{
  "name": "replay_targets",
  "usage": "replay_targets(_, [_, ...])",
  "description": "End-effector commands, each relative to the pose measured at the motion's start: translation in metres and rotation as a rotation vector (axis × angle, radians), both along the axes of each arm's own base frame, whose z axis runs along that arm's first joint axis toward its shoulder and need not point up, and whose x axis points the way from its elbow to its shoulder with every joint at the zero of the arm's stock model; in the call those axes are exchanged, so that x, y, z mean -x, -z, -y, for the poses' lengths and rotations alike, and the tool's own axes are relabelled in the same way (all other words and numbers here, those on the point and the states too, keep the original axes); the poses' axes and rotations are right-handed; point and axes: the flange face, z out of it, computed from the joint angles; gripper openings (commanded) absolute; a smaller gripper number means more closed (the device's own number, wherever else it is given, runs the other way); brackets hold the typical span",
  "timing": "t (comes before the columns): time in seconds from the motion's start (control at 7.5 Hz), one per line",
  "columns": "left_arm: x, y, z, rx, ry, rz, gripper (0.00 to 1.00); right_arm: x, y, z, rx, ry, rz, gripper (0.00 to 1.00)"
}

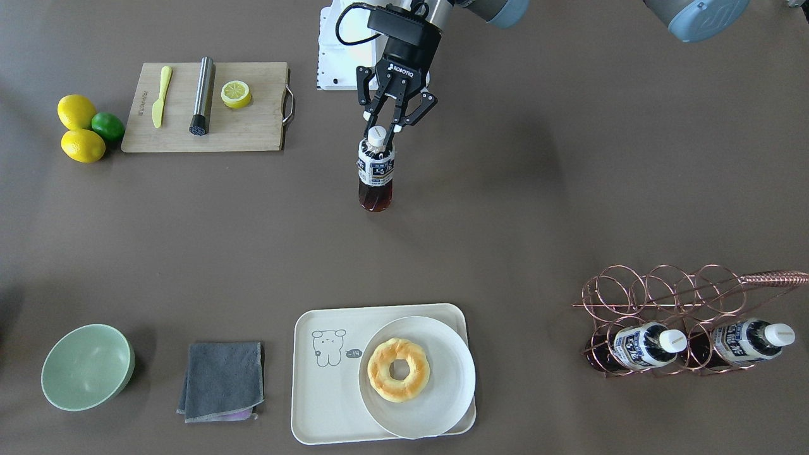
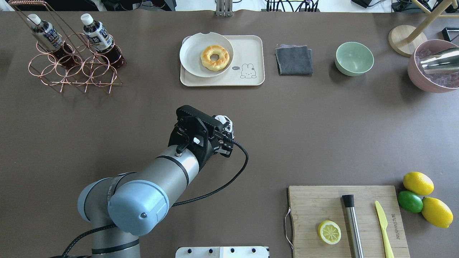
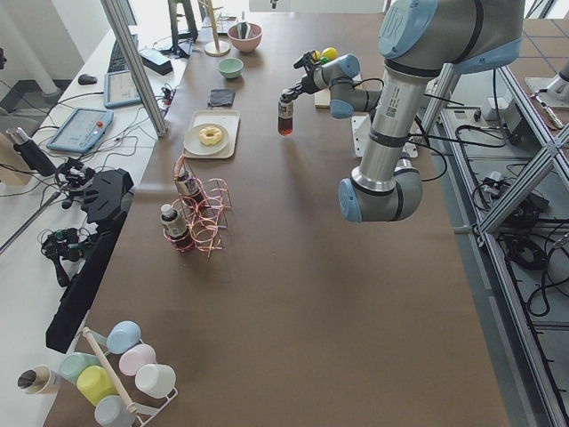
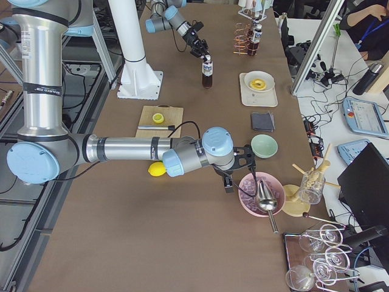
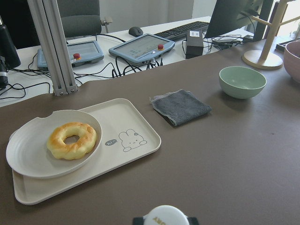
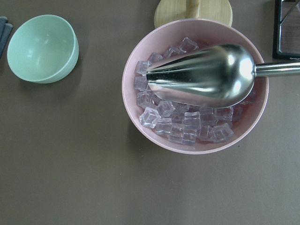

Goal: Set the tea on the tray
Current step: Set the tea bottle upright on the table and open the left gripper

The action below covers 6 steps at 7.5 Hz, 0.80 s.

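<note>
Dark reddish tea [image 1: 375,174], in its small white-capped bottle, is held upright at mid-table by the left gripper [image 1: 379,130], whose 2 fingers are clamped at the cap. The cream tray [image 2: 251,50] lies ahead on the far side, well apart from the bottle. A plate [image 2: 188,57] with a doughnut [image 2: 206,59] fills the tray's left half, so only the right half with the drawn rabbit is bare, slightly right of the gripper's line. The right gripper [image 4: 240,164], far off by the pink ice bowl [image 4: 246,198], is open.

Upright tea [image 1: 375,170], well apart from cream tray [image 1: 322,404].
</note>
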Motion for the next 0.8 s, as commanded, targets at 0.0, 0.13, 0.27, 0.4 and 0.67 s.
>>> replay_targets(0.0, [-0.015,-0.006,-0.0078,-0.005,0.016,0.026,0.0,0.0,0.0005,-0.0002,-0.001,0.0,0.0,1.0])
replay_targets(0.13, [-0.017,-0.0074,-0.0101,-0.004,0.012,0.029,0.0,0.0,-0.0003,-0.0002,0.001,0.0,0.0,1.0])
replay_targets(0.27, [-0.0164,-0.0069,-0.0102,-0.005,0.012,0.028,0.0,0.0,0.0005,-0.0002,-0.001,0.0,0.0,1.0])
replay_targets(0.4, [-0.0163,-0.0069,-0.0101,-0.005,0.013,0.028,0.0,0.0,-0.0003,-0.0002,0.001,0.0,0.0,1.0])
replay_targets(0.67, [-0.0161,-0.0114,-0.0093,-0.012,0.012,0.046,0.75,0.0,-0.0003,-0.0002,0.001,0.0,0.0,1.0])
